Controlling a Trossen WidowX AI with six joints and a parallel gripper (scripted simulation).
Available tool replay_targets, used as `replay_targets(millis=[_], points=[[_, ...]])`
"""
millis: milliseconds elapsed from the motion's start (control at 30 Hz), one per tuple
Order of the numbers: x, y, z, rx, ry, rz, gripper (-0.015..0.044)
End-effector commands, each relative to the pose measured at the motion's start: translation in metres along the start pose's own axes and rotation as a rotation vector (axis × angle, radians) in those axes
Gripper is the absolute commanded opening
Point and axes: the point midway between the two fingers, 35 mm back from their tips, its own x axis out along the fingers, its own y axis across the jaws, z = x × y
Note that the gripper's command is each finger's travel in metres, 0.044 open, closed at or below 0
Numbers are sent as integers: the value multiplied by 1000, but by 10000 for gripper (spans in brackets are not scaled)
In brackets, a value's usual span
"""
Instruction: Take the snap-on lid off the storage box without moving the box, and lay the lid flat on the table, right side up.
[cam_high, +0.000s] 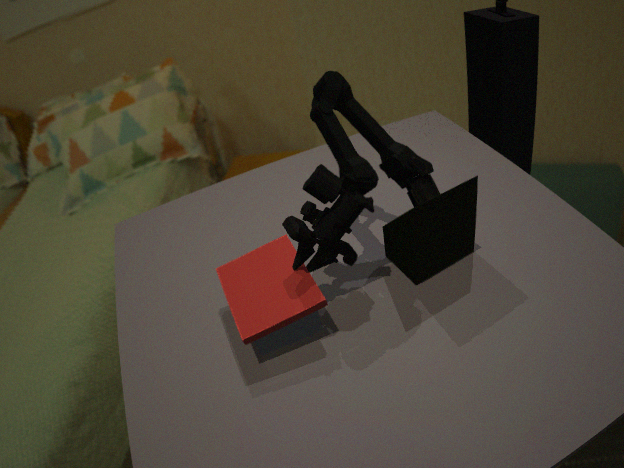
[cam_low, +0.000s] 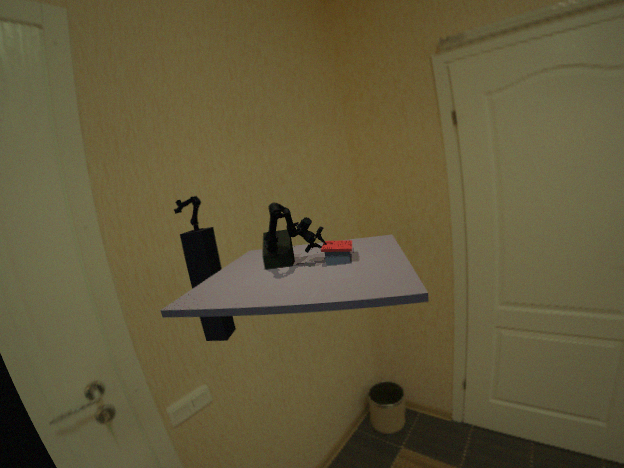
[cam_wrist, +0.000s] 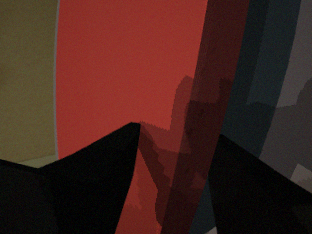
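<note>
The flat red lid (cam_high: 267, 297) (cam_low: 338, 246) (cam_wrist: 125, 65) is on top of the blue-grey storage box (cam_high: 287, 338) (cam_low: 337, 258) (cam_wrist: 272, 60), red top face up. Its rim overhangs the box walls. My gripper (cam_high: 302, 269) (cam_low: 323, 245) (cam_wrist: 175, 139) is shut on the lid's edge on the side toward the arm's base, with one finger over the top face and the other outside the rim. The box stands on the table. The frames do not clearly show whether there is a gap between lid and box. The inside of the box is hidden.
The light grey table (cam_high: 428, 392) (cam_low: 302, 294) carries the box and the arm. A black upright block (cam_high: 433, 231) (cam_low: 278, 251) stands by the arm's base. A tall dark pillar (cam_high: 501, 85) (cam_low: 200, 256) with another small arm stands beyond the table's edge.
</note>
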Motion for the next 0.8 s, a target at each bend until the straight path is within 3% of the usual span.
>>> replay_targets(millis=[0,767], points=[[1,1,0,-2,0,-1,0],[2,2,0,-2,0,0,0]])
